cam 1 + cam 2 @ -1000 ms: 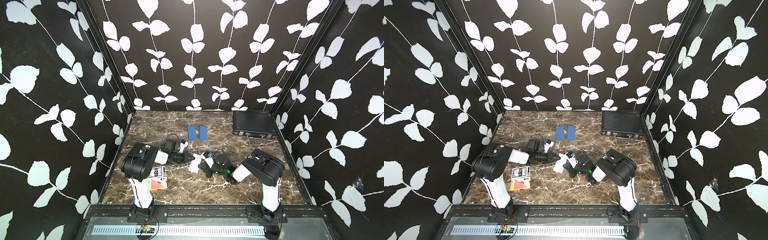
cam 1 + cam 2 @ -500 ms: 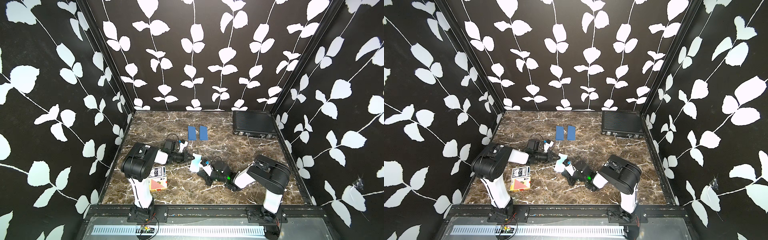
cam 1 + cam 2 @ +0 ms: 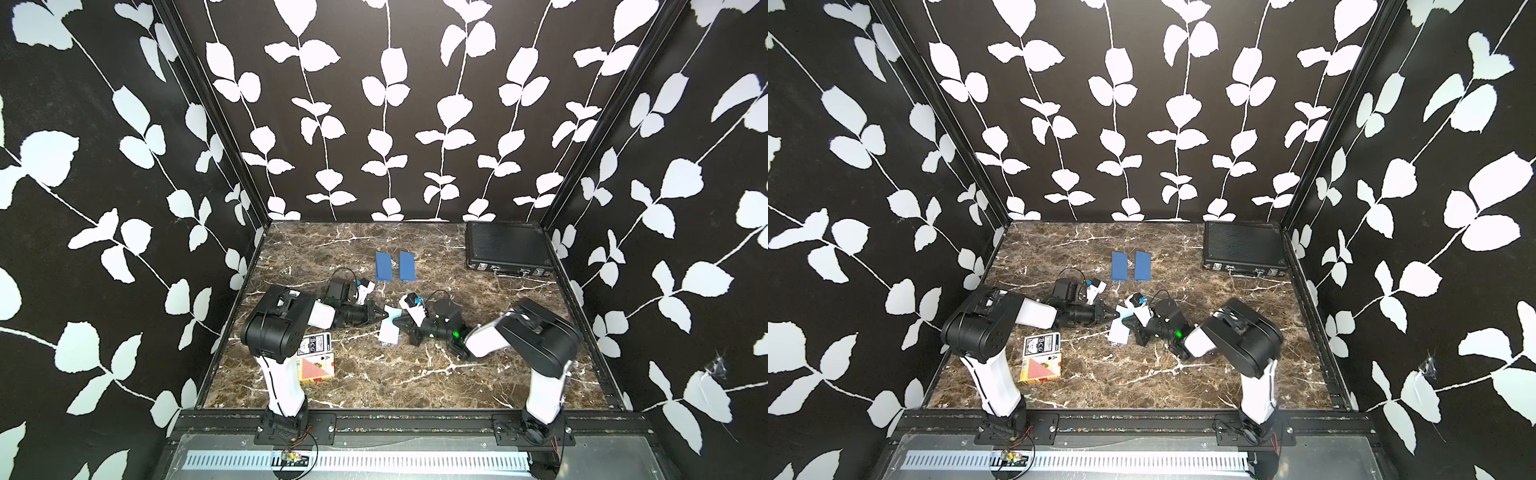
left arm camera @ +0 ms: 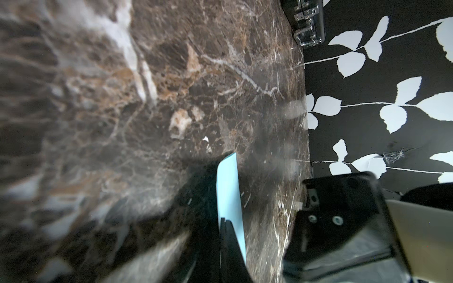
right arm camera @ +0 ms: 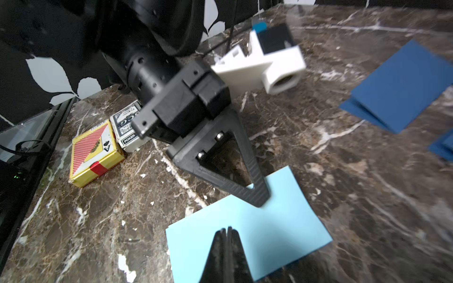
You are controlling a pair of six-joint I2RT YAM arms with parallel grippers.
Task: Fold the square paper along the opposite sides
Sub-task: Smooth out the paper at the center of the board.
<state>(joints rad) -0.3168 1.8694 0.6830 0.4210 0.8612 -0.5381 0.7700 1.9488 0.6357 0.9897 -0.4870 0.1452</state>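
Light-blue paper [image 5: 282, 225] lies flat as a folded rectangle on the bench [image 5: 367, 196], beneath the tips of the clenched left claw [image 5: 259, 199] and clenched right claw [image 5: 229, 231], which has swept forward and back this past second, so the crease appears pressed.

The square paper [image 5: 247, 230] is finished in plain light blue. A folded sheet [image 3: 383, 266] and its neighbour [image 3: 407, 266] are coloured dark blue. The table top [image 3: 374, 374] is patterned as dark brown marble with white veins. The walls [image 3: 386, 104] are printed black with white leaves on thin stems. The case [image 3: 505, 247] is black, finely ribbed, with silver latches. One card box [image 5: 94, 156] is yellow with a red lattice panel and a red band; the second card box [image 5: 126, 125] is white with dark blue-grey print. The left gripper [image 5: 259, 198] and right gripper [image 5: 226, 232] are black.
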